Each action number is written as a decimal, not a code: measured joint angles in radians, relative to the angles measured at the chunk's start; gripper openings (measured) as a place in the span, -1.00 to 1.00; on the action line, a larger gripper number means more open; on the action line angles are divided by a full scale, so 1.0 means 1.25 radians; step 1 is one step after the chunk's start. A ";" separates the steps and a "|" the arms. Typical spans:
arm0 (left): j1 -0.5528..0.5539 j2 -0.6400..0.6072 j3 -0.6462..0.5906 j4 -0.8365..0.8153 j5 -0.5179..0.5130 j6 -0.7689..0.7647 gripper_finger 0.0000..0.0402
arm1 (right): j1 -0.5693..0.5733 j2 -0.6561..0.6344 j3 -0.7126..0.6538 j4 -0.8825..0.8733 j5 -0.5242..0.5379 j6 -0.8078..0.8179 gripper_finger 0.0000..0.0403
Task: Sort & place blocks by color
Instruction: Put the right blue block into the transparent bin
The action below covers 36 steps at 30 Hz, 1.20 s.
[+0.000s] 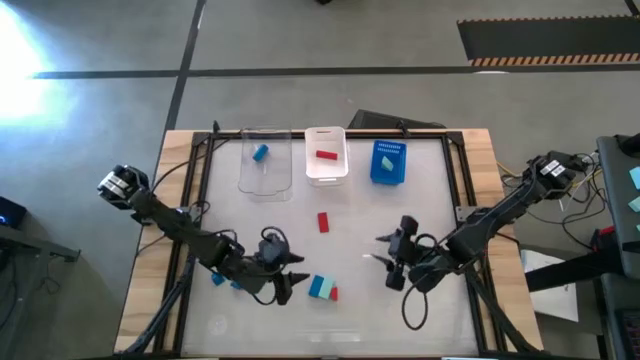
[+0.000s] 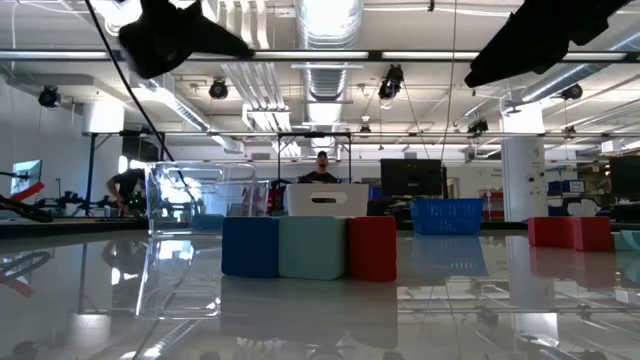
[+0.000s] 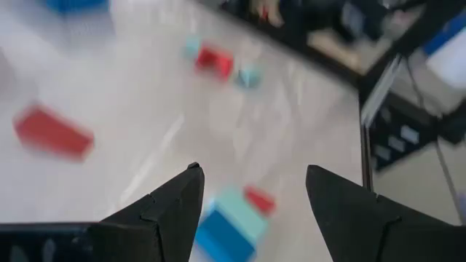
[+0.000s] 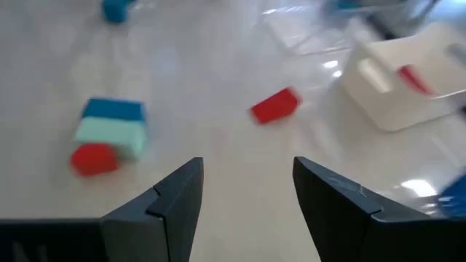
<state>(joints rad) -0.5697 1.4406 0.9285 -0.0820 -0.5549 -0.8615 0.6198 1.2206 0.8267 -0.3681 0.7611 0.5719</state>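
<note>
the left end effector (image 1: 283, 277) is hovering with fingers apart just left of a touching blue, teal and red block cluster (image 1: 322, 289) near the table's (image 1: 440, 180) front; it is best aiming at one outer block squarely. the right end effector (image 1: 393, 262), fingers apart, is moving nearby. blocks under the left arm are partly hidden.

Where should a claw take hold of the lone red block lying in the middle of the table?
Grip the red block across its two long sides, coming straight down from above. It lies flat as a short bar, alone, with bare table on every side, so the narrow width fits between open fingers.
</note>
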 joint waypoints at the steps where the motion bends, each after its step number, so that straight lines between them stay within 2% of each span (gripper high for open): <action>1: 0.000 0.000 0.005 -0.031 0.027 -0.037 0.13 | -0.001 -0.009 -0.003 -0.003 0.019 0.000 0.01; 8: -0.014 -0.010 0.036 -0.380 0.205 -0.374 0.13 | -0.019 -0.080 -0.006 0.005 0.100 -0.067 0.01; 11: -0.024 -0.010 0.024 -0.450 0.270 -0.487 0.13 | -0.020 -0.104 -0.005 0.005 0.143 -0.093 0.01; 19: -0.065 -0.010 0.023 -0.586 0.416 -0.606 0.13 | -0.029 -0.168 -0.004 0.036 0.168 -0.163 0.01; 25: -0.085 -0.003 0.017 -0.591 0.432 -0.712 0.13 | -0.029 -0.177 -0.009 0.048 0.168 -0.185 0.01; 36: -0.096 0.064 0.000 -0.661 0.437 -0.724 0.13 | -0.029 -0.164 -0.009 0.050 0.167 -0.197 0.01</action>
<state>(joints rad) -0.6895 1.5203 0.9286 -0.9077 -0.0086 -1.7668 0.5838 1.0157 0.8154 -0.3056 0.9695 0.3260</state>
